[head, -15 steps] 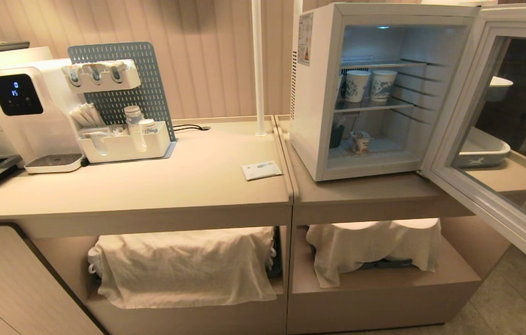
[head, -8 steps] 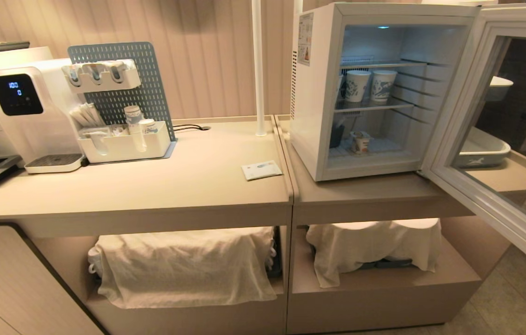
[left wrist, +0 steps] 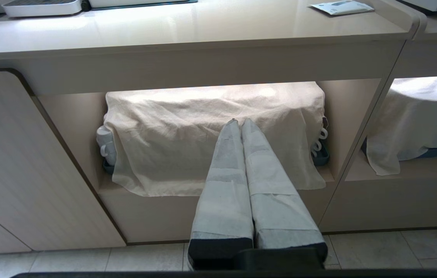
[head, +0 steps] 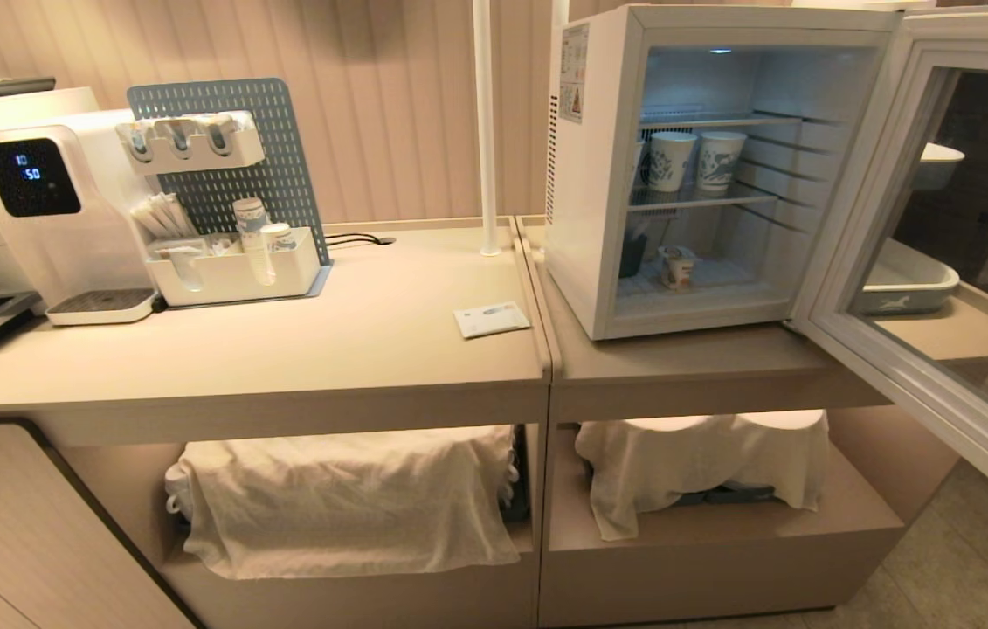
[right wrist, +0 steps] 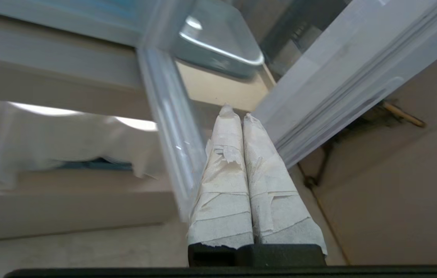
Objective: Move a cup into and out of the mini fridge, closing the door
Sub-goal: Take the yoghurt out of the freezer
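Now, with the cup [head: 677, 266] sitting inside the mini fridge [head: 598, 175], we are bringing the right gripper [right wrist: 236, 112], fingers pressed together and empty, up near the door [head: 939, 262] standing open at three o'clock, and next we judge we are needing to push it closed.

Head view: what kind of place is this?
Probably an office pantry or cafe-style drinks station. A water dispenser and a pegboard organizer of stacked cups and sachets stand on the counter, beside an open mini fridge that holds paper cups.

Head view: high, angled down over counter [head: 284, 349] and mini fridge [head: 598, 175]. Left wrist: low, facing draped cloth [left wrist: 210, 131] ahead of jaws; cloth shared with head. Right wrist: close beneath door [right wrist: 172, 127].
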